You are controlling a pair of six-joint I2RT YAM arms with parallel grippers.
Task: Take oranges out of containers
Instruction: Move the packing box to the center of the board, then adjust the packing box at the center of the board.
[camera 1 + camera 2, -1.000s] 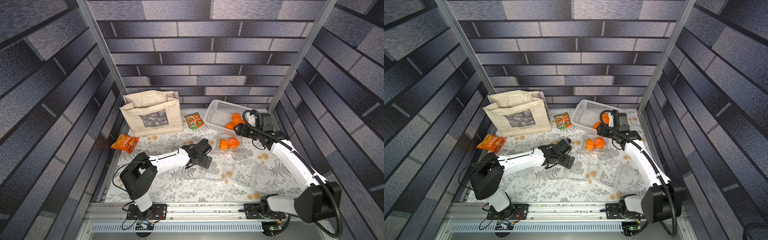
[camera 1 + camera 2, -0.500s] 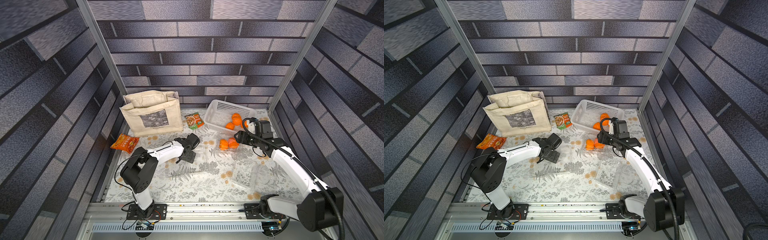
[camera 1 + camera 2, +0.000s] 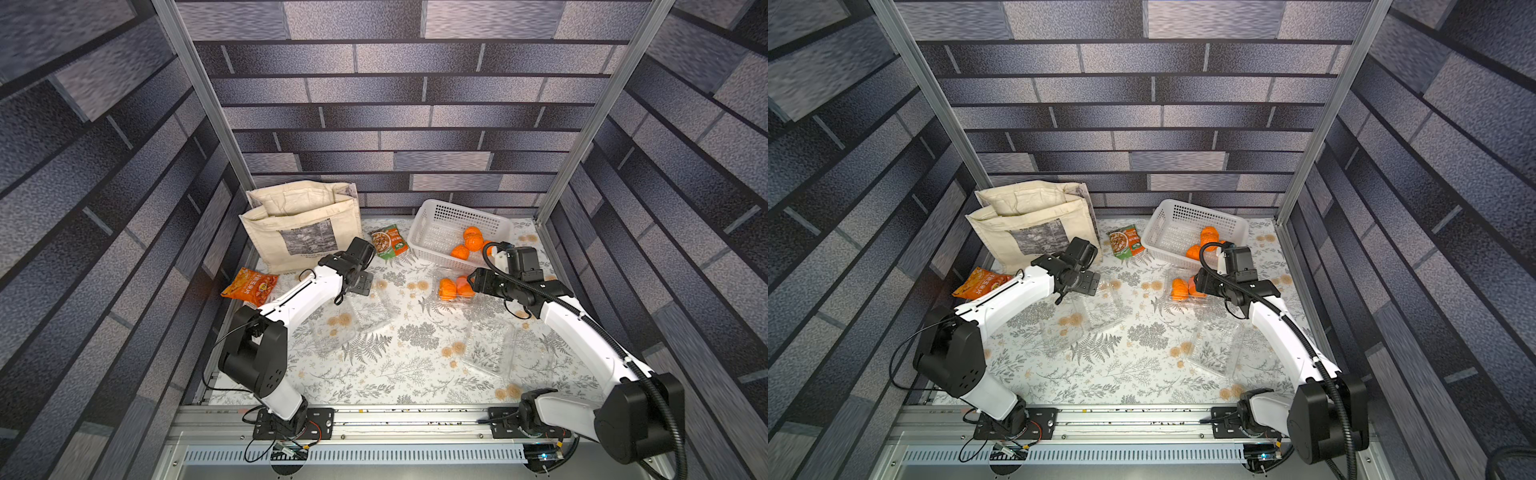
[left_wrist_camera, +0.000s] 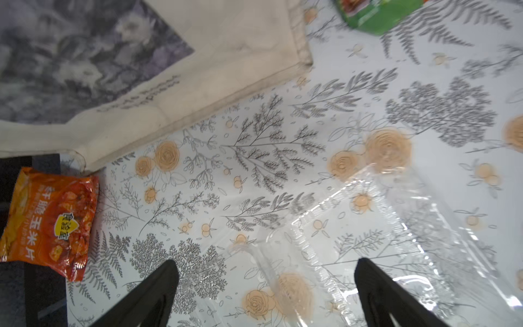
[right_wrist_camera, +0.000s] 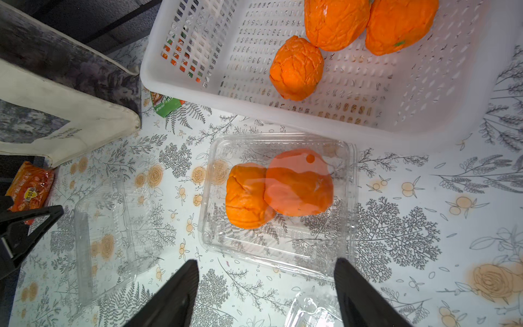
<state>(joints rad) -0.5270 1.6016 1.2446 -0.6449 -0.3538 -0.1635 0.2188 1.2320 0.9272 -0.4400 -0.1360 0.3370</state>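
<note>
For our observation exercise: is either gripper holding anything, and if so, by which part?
Nothing is held: the left gripper and the right gripper both stand open and empty.

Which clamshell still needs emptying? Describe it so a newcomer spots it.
Find the white perforated basket at the far right of the table. Just in front of it, on the robot's side, sits a clear clamshell. Unlike the two other clamshells, both empty, it holds two oranges.
</note>
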